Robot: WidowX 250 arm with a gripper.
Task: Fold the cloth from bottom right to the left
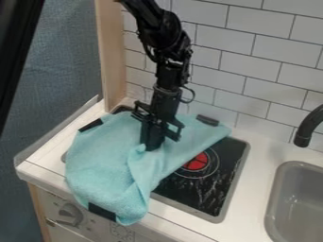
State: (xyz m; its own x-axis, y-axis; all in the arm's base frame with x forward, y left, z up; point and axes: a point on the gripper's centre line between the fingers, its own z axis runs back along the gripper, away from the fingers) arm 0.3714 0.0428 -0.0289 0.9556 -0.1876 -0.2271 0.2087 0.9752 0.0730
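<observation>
The black gripper (152, 145) points down over the middle of the light blue cloth (104, 158), its fingers closed together on a raised, bunched bit of the fabric. The cloth lies across the left part of the stove (221, 189). One part stretches to the back right, and a rounded end hangs over the counter's front edge. From the gripper a fold runs down toward that front end, with the right-hand edge slanting inward. Dark patches mark the cloth's back left, back right and front corners.
A red-centred burner (196, 161) shows right of the cloth. The grey sink (300, 201) and black faucet (308, 126) are at the right. A tiled wall (252, 56) stands behind, with a wooden post (112, 56) at the back left. A stove knob (68, 213) is on the front panel.
</observation>
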